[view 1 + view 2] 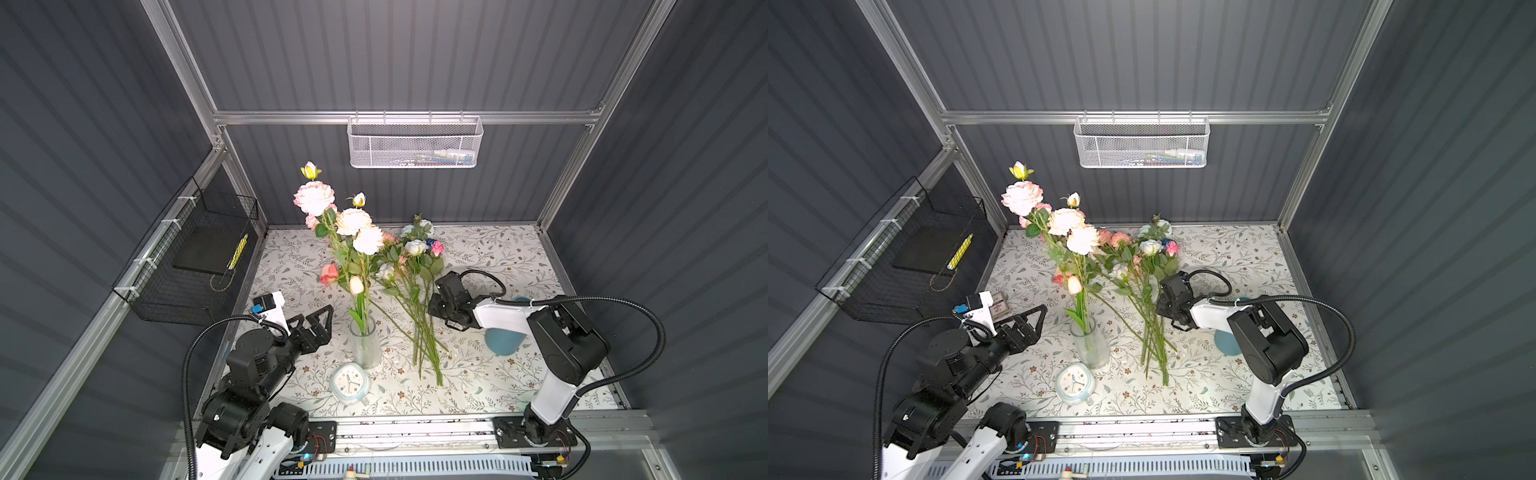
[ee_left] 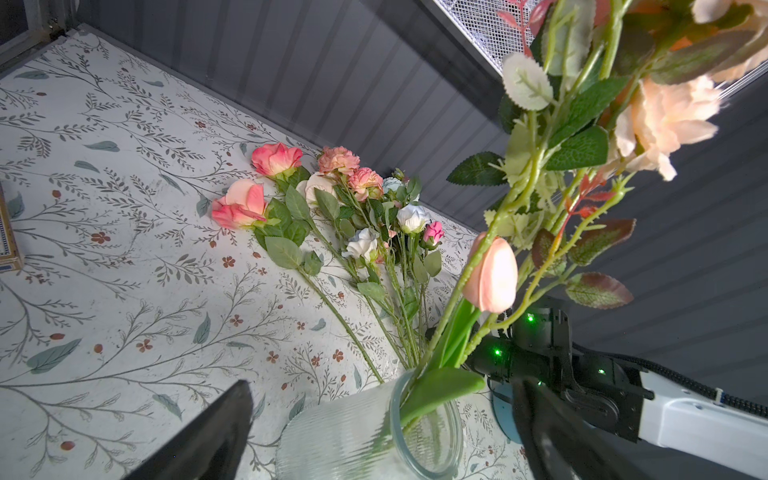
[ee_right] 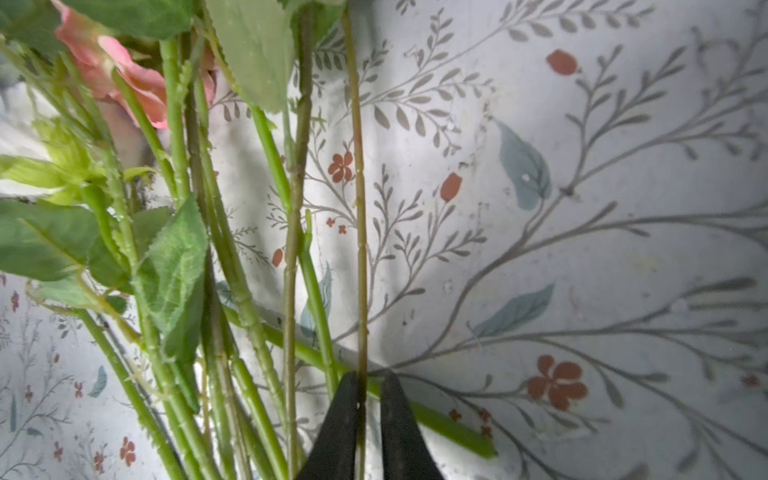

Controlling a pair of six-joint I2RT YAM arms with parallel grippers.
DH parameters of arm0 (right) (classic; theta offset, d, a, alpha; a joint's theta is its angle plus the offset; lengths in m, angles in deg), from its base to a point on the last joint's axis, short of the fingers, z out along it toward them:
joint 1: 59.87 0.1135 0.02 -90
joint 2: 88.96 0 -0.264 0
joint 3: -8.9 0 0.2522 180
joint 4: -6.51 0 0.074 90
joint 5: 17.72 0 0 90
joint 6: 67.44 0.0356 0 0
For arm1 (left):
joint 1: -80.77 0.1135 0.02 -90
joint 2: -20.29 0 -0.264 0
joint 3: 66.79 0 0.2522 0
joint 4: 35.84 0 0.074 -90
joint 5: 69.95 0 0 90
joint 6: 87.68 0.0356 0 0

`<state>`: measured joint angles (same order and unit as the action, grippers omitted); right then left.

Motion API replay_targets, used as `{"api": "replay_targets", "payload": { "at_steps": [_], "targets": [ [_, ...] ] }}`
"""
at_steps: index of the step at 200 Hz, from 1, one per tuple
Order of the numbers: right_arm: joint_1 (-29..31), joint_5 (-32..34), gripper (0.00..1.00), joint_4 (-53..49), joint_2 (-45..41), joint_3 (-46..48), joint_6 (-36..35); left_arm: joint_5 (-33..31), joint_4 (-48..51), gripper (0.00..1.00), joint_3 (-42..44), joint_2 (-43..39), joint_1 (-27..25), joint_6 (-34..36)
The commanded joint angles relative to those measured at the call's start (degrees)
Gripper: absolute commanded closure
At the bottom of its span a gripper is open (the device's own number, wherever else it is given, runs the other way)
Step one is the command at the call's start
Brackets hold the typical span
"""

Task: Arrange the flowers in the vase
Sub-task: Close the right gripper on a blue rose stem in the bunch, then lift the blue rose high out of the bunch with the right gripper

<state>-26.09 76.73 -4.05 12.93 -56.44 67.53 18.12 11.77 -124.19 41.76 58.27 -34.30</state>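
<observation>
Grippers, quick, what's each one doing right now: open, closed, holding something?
Left gripper: open, holding nothing.
Right gripper: nearly closed, still closing around one thin olive-green flower stem.

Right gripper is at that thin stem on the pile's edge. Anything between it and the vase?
Yes. The other loose stems lie on the table between the thin stem, straddled by the right gripper, and the vase. Its mouth already holds several tall flowers, crowding the opening.
</observation>
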Motion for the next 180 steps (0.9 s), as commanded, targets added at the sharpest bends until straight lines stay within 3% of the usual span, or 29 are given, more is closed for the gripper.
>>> {"api": "replay_targets", "payload": {
  "at_steps": [1, 20, 66, 101, 163, 180],
  "targets": [
    [-0.3, 0.7, 0.91, 0.5, 0.5, -0.5, -0.2, -0.6, 0.7, 0.0, -0.1, -0.1, 0.1, 1.2],
    [-0.2, 1.5, 1.0, 1.6, -1.5, 0.7, -1.1, -0.6, 0.7, 0.0, -0.4, 0.0, 0.1, 1.2],
    [0.1, 3.5, 1.0, 2.6, -11.5, 4.4, -3.3, -0.4, 0.7, 0.0, -1.7, 0.2, 0.1, 1.5],
    [0.9, 9.8, 1.0, -2.7, -19.7, 5.0, -4.5, -0.6, 0.9, 0.0, -3.1, 0.2, 0.1, 1.9],
    [4.6, 15.9, 1.0, 0.8, -35.5, 8.2, -10.9, -0.5, 1.1, 0.0, -7.0, 0.6, 0.1, 3.0],
    [4.5, 11.8, 1.0, 2.6, -37.0, 7.8, -13.2, -0.8, 1.2, 0.0, -8.1, 0.6, 0.1, 3.4]
  ]
}}
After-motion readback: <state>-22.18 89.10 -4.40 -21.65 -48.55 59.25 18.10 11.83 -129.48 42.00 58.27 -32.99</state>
